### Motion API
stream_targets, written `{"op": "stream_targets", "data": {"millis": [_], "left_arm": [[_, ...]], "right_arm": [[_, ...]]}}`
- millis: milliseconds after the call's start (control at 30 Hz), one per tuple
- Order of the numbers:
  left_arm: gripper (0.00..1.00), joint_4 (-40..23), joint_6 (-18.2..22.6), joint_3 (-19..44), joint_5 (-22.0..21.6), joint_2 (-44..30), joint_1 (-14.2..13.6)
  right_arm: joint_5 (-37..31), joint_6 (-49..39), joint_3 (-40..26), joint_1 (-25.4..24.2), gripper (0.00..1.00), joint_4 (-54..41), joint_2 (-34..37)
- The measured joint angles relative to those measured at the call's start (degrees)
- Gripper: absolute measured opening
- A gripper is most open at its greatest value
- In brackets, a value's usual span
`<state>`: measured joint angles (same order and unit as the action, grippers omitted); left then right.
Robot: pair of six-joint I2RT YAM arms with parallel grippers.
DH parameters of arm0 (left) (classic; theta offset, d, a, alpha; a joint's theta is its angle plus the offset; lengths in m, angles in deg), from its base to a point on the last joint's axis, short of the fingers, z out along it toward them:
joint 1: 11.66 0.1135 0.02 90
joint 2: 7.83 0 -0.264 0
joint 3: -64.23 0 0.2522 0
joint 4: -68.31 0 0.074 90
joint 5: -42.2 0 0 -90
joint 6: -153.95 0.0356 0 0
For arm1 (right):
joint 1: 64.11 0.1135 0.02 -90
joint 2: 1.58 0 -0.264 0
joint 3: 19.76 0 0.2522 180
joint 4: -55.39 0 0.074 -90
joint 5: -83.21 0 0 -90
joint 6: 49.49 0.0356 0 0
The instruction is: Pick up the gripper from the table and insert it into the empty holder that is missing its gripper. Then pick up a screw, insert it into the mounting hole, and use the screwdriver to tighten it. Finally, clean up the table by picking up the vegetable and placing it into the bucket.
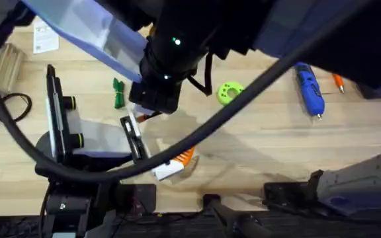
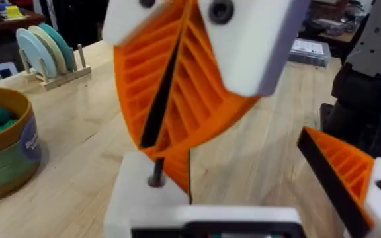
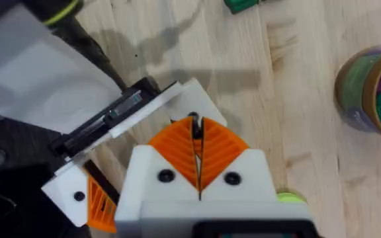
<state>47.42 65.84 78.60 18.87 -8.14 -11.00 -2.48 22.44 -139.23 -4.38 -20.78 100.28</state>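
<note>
Right arm is up close under the overhead cam, large and dark, reaching across to the left half of the table.

Right gripper: orange pads pressed together, pinching a screw at the tips. The screw stands upright with its lower end in the holder, the white block.

An orange wedge with a dark edge sits just behind the holder, touching it. Can't tell if it's fully seated.

Left gripper: spread wide, holding nothing. The holder is on one side and an orange-tipped finger is well apart on the other, low over the near table edge.

Vegetable lies flat on the table, beyond the grippers and to the left.

Bucket is upright on the table, well apart from the holder, with toy food inside.

A green ring lies mid-table.

Screwdriver lies far right with its bit toward the near edge. A slim orange tool is just beside it.
</note>
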Motion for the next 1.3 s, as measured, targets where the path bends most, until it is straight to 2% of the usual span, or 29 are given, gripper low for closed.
{"op": "stream_targets", "data": {"millis": [1167, 1200, 1300], "left_arm": [[0.986, 0.0, -1.1, 0.0, 0.0, 0.0, 0.0], [0.986, 0.0, -1.1, 0.0, 0.0, 0.0, 0.0], [0.986, -0.1, -1.0, 0.0, 0.6, 0.0, 0.0]], "right_arm": [[0.1, 0.0, -0.3, 0.1, 0.008, 1.2, 2.9], [0.1, -0.1, -0.3, 0.1, 0.038, 1.2, 2.9], [-0.8, -0.2, -0.3, 0.0, 0.474, 1.5, 2.9]]}}
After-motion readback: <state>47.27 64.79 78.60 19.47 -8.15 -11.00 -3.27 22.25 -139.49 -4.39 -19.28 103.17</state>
